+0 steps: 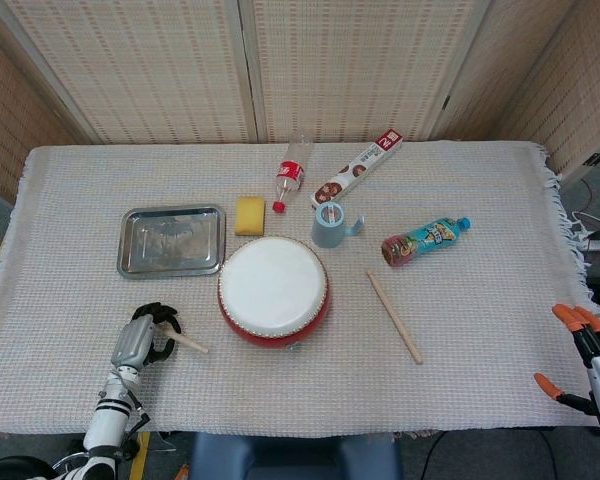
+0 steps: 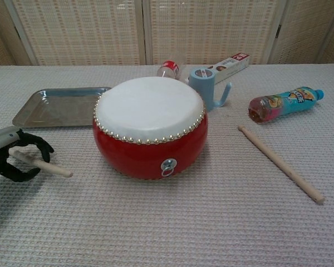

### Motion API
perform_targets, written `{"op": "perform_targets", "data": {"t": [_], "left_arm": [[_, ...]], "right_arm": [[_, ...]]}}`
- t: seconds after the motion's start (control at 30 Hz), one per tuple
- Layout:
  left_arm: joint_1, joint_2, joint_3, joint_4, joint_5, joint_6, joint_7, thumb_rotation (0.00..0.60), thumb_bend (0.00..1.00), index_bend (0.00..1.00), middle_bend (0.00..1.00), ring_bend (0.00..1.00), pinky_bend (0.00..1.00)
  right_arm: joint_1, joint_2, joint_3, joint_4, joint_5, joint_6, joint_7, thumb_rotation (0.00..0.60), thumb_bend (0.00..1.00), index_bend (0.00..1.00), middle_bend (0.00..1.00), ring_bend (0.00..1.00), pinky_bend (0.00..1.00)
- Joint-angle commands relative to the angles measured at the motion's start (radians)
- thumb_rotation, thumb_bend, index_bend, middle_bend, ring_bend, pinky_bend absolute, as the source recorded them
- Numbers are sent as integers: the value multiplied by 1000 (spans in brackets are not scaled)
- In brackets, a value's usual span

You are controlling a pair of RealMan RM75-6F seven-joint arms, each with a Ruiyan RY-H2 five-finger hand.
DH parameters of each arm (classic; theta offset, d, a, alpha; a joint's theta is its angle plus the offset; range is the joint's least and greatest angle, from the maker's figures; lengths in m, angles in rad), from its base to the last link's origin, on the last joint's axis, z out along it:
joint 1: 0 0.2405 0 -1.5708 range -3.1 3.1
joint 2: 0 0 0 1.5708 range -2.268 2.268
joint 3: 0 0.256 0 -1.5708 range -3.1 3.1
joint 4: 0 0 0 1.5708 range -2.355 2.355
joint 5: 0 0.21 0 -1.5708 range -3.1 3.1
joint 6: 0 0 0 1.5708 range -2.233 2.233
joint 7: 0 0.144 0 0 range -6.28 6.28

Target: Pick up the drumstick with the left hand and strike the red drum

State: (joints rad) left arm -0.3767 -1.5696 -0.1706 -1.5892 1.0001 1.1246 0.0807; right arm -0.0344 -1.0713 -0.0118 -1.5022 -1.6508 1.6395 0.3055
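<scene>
The red drum (image 1: pixel 273 290) with a white skin stands mid-table, also central in the chest view as the drum (image 2: pixel 150 125). Left of it my left hand (image 1: pixel 140 338) has its dark fingers curled around one drumstick (image 1: pixel 188 342). The stick's free end slants toward the drum's base. In the chest view the same hand (image 2: pixel 14 156) holds the stick (image 2: pixel 47 166) low over the cloth. A second drumstick (image 1: pixel 395 317) lies loose to the drum's right. My right hand (image 1: pixel 585 350) hangs off the table's right edge, fingers spread, holding nothing.
A steel tray (image 1: pixel 170 240) sits behind my left hand. Behind the drum are a yellow sponge (image 1: pixel 249 214), a toppled cola bottle (image 1: pixel 292 172), a long box (image 1: pixel 357 167) and a blue cup (image 1: pixel 331 224). A blue drink bottle (image 1: pixel 425 240) lies to the right.
</scene>
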Motion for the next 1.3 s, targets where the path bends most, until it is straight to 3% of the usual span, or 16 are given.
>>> {"op": "perform_targets", "data": {"t": [0.03,0.33,0.43,0.57,0.7,0.97,1.3], "left_arm": [[87,112,-47,-107,72,-29,-353,600,411,582,258,100,62],[153,304,-92,-165,221,-283,-1108,600,411,572,271,116,73],[154,314,-93,-156,245,-302,-1172,600,412,572,272,117,74],[150,347,-102,-112,342,-371,-1489,600,412,569,273,117,78],[132,362,-86,-46,466,-370,-1754,600,410,569,275,122,82],[52,363,-7,70,587,-365,-2053,600,409,565,281,126,88],[4,330,82,165,595,-316,-2117,600,410,555,281,126,91]], "right_arm": [[2,-2,-1,0,-2,-3,-2,600,179,117,112,38,192],[7,-2,-3,-8,-10,-8,-12,600,179,117,112,38,192],[7,-2,-4,-9,-9,-8,-13,600,179,117,112,38,192],[6,-4,-5,-11,-9,-10,-16,600,179,117,112,38,192],[6,-5,-6,-12,-8,-11,-20,600,180,117,112,38,192],[11,-7,-5,-11,-6,-20,-20,600,179,117,112,38,192],[8,-4,-5,-14,-5,-14,-23,600,179,117,112,38,192]]}}
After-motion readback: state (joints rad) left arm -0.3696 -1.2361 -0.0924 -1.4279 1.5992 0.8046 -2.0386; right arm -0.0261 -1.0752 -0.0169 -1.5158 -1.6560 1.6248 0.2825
